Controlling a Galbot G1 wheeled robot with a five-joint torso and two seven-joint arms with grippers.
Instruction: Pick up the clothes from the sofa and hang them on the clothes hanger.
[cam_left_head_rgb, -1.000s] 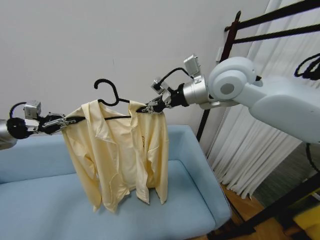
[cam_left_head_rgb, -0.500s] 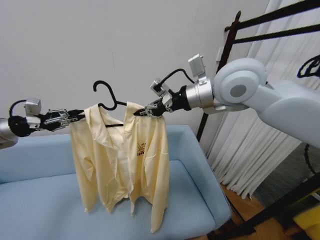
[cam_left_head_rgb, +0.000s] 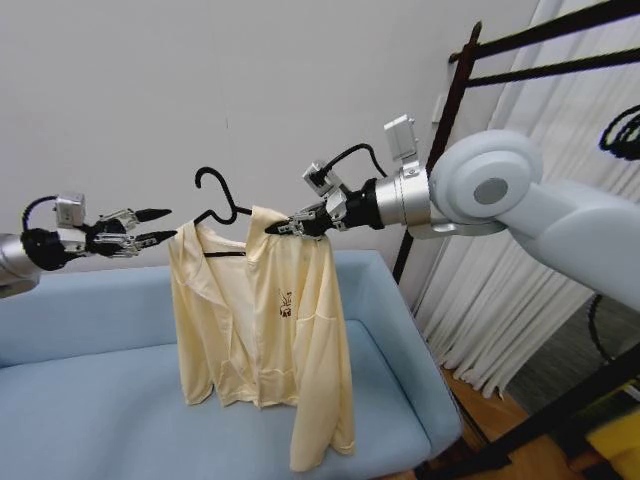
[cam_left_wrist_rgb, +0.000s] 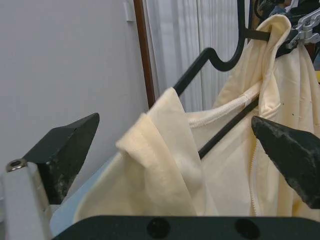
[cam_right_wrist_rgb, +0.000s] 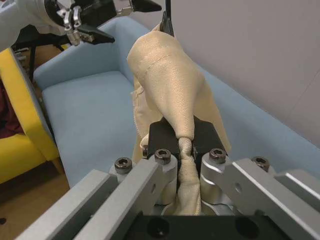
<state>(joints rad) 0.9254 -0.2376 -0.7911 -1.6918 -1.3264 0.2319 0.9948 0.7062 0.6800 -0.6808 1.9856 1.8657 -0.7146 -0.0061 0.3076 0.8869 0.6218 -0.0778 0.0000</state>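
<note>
1. While the right gripper (cam_left_head_rgb: 285, 227) pinched one shoulder of the cream jacket (cam_left_head_rgb: 265, 320), the garment hung in the air in front of the blue sofa (cam_left_head_rgb: 90, 410), and I judged that its body was clear of the seat.
2. Seen from the right wrist, a bunch of the cloth was squeezed tightly between the two fingers, so this gripper was closed on the jacket itself.
3. On the other side, the left gripper (cam_left_head_rgb: 158, 226) had its fingers spread wide and carried nothing. It was just beside the opposite shoulder, and from its own wrist view the shoulder lay in front of the gap, apart from both fingers.
4. Inside the jacket sat a black hanger (cam_left_head_rgb: 222, 190). Its hook stood up between the two grippers, and its long axis ran from one gripper to the other, across the front of the robot, with the right end a little higher.
5. At the robot's right, behind the right arm, stood the dark rack (cam_left_head_rgb: 455, 95), well apart from the hook. The right arm was clearly the nearer one, so I judged that the jacket had to travel to the right and upward.
6. Because only cloth at one shoulder was gripped, the hanger could, in my opinion, tilt or slip out during such a move.
</note>
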